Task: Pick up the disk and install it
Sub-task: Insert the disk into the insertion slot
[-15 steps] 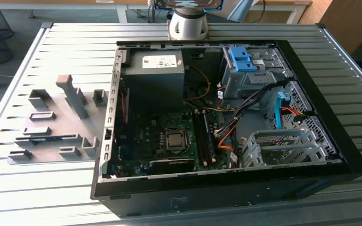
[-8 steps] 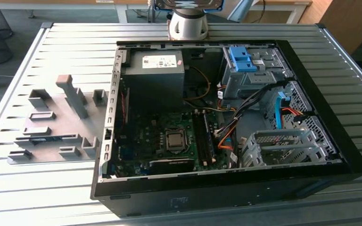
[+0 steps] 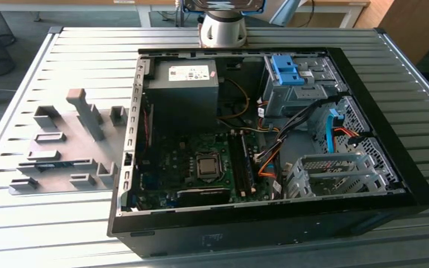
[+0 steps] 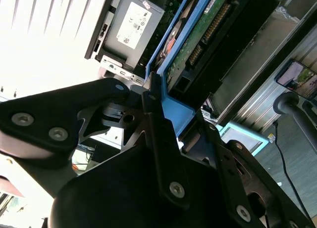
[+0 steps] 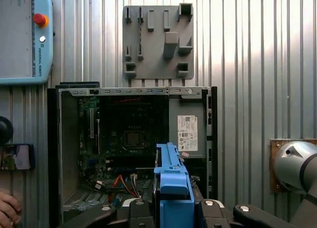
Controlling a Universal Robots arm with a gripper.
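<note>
In both wrist views my gripper (image 4: 174, 115) (image 5: 171, 207) is shut on the disk (image 4: 198, 37), a drive with a green circuit board clipped in a bright blue carrier frame (image 5: 172, 176). Its black fingers (image 4: 154, 109) clamp the blue frame from both sides. In the first wrist view the held disk hangs high above the open computer case (image 5: 133, 139), over its edge farthest from the grey fixture plate. The disk's far end is in view.
The open case (image 3: 267, 139) lies on a slatted metal table (image 3: 65, 218). Inside are a grey power-supply box (image 3: 183, 84), a blue bracket on a grey bay (image 3: 289, 70) and a metal drive cage (image 3: 334, 173). A grey fixture plate (image 3: 65, 145) lies beside the case. A hand (image 5: 7, 205) and a pendant (image 5: 25, 35) are nearby.
</note>
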